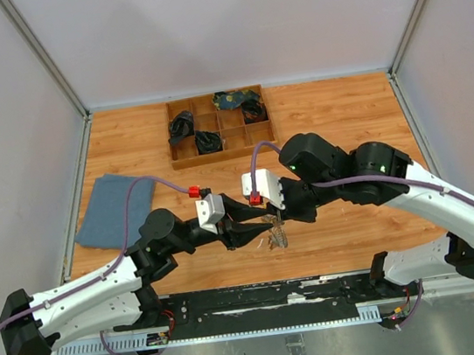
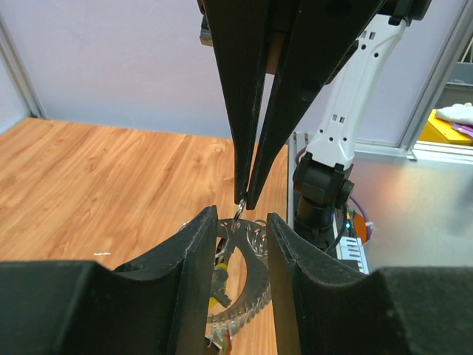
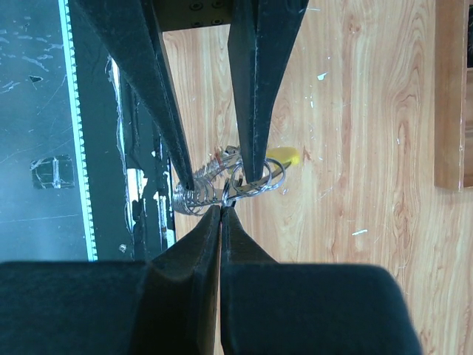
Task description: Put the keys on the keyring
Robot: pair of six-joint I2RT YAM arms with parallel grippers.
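Observation:
Both grippers meet over the near middle of the wooden table. In the right wrist view my right gripper (image 3: 222,208) is shut, its tips pinching the edge of the thin metal keyring (image 3: 260,183), which carries a yellow piece (image 3: 284,155). The keys (image 3: 196,194) hang from it in a silvery fan. My left gripper (image 3: 220,180) comes in from the opposite side with its fingers apart, straddling the rings and keys. From the left wrist view, the left gripper (image 2: 241,222) is open around the fanned keys (image 2: 247,303), with the right gripper (image 2: 244,200) shut above them. The top view shows the keys (image 1: 277,240) below both grippers.
A wooden compartment tray (image 1: 183,160) with dark items stands at the back of the table. A blue cloth (image 1: 109,211) lies at the left. The black rail (image 1: 263,297) of the table's front edge runs in front of the keys.

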